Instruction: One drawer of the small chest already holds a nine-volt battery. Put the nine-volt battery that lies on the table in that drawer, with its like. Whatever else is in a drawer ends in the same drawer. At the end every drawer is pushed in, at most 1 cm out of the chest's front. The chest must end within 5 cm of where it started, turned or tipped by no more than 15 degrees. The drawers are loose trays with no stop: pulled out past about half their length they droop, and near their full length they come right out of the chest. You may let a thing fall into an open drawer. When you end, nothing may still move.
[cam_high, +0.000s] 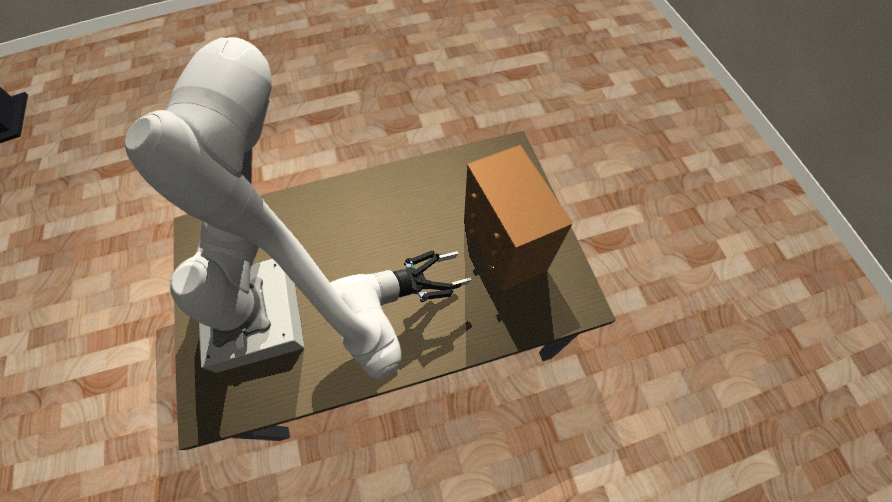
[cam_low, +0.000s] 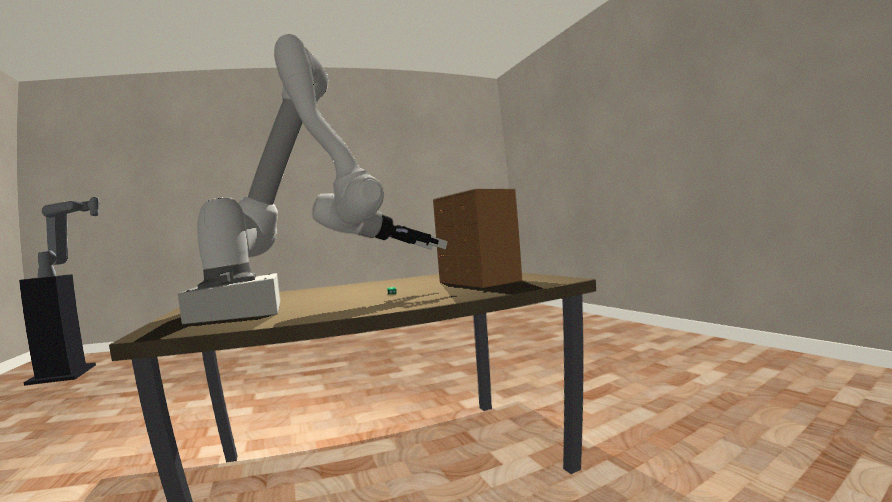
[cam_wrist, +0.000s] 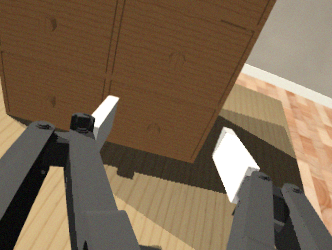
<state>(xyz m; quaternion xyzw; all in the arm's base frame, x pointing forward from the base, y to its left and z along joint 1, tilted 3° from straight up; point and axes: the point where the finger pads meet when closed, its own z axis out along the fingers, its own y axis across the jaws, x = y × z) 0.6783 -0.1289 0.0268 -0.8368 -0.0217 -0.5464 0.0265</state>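
Observation:
The small brown chest (cam_high: 514, 215) stands on the right side of the table, and all its drawers look pushed in. It also shows in the side view (cam_low: 477, 237) and fills the top of the wrist view (cam_wrist: 133, 45), where small knobs (cam_wrist: 52, 100) show on the drawer fronts. My gripper (cam_high: 458, 268) (cam_low: 441, 244) points slightly downward at the chest's front, fingertips just short of it, at about mid height. Its fingers stand partly apart with nothing between them. The nine-volt battery, small and green (cam_low: 391, 290), lies on the table below and behind the gripper, partly hidden from above (cam_high: 412, 266).
My arm's grey base block (cam_high: 249, 318) sits at the table's left end. The chest stands near the table's right edge (cam_high: 593, 274). A second small arm on a black pedestal (cam_low: 53, 299) stands on the floor, well away from the table.

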